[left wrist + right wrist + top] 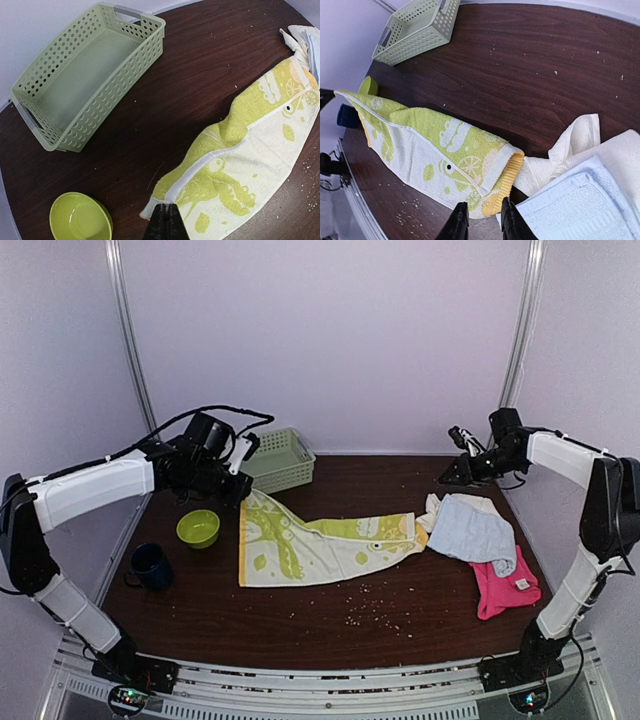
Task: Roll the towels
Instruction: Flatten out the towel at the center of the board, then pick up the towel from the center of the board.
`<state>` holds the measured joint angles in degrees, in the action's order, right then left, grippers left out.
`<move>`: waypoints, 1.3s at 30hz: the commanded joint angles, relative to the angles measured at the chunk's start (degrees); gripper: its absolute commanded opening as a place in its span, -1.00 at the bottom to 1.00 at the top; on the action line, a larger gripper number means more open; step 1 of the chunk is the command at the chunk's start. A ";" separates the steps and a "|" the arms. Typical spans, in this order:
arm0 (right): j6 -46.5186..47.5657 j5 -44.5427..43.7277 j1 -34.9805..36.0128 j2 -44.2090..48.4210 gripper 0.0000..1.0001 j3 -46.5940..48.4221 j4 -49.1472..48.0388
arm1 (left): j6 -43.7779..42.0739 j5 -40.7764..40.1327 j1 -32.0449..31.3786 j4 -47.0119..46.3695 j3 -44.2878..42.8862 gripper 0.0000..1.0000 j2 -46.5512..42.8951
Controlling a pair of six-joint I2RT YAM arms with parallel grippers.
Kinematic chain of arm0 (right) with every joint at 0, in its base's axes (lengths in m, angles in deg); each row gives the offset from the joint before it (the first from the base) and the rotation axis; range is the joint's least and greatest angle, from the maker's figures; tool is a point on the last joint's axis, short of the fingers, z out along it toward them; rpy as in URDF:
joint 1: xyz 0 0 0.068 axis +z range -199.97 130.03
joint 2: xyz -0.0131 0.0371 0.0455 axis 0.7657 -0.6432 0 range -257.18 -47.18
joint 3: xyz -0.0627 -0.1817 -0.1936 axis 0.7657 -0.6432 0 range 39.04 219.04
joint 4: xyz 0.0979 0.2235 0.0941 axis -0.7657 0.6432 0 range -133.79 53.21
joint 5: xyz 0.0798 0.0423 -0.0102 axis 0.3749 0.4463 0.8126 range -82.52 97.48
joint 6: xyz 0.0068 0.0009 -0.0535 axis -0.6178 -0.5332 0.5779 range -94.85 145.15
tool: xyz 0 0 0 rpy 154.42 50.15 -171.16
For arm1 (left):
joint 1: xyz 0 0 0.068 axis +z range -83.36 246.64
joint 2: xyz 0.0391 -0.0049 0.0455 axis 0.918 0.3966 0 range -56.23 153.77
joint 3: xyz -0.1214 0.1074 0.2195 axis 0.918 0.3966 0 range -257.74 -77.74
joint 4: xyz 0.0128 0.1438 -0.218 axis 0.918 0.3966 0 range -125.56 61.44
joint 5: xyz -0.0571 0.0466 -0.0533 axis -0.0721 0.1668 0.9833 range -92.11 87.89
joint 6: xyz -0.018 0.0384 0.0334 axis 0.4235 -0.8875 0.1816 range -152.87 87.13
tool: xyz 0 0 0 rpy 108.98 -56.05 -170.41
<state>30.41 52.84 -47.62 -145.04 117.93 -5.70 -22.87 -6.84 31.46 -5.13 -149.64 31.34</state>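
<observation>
Left pincer [164, 222], a dark pair of fingers pressed flat together, is closed on the far left corner of the lime-green towel [320, 545], lifting that corner off the table [380, 490] at the centre left of the overhead view. This towel is looped terry, lime with pale lemon print and a thin white band; it lies stretched lengthwise across the middle of the frame, rumpled along its upper edge, and its far end shows a ribbed yellow hem. The right pincer [482, 222] hangs in the air at the upper right of the overhead frame, its two black fingers parted by a narrow gap and holding nothing; in its own view they show at the lower end of that yellow hem. At the centre right the other towels lie in a loose heap: the light blue towel [470, 530], thick and folded into a soft rectangle, rests on the cream-white towel [435, 508], whose crumpled corner touches the lime towel's end, and the hot pink towel [500, 585] with its small white tag pokes out below the blue one. A pale green plastic basket [120, 85], rectangular with perforated walls, stands at the upper centre left. A glossy round lime bowl [198, 528] and a dark blue mug [150, 565] stand at the left. Pale crumbs [380, 615] speckle the dark wood-grain surface.
</observation>
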 commanded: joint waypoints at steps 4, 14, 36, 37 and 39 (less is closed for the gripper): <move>18.89 -20.95 11.32 3.17 -0.66 -4.96 -1.95 | 2.50 1.60 0.07 -4.42 5.85 -1.00 -2.03; 27.09 -34.28 20.51 -1.08 -0.60 -8.83 -2.48 | 3.24 0.66 0.06 -6.55 9.58 -1.00 -2.82; 29.80 -42.59 25.86 -10.97 -0.39 -4.45 -2.85 | 2.57 0.70 0.06 -8.46 10.87 -1.00 -1.28; 29.69 -42.75 25.86 -11.09 -0.39 -4.32 -2.89 | 2.61 0.61 0.08 -8.57 10.96 -1.00 -1.31; 29.93 -42.77 25.86 -11.43 -0.40 -3.96 -2.31 | 2.60 0.69 0.08 -8.85 11.15 -1.00 -1.19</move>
<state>59.79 12.45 -22.07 -155.75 112.20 -8.70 -20.29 -6.17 31.44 -11.16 -139.06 29.64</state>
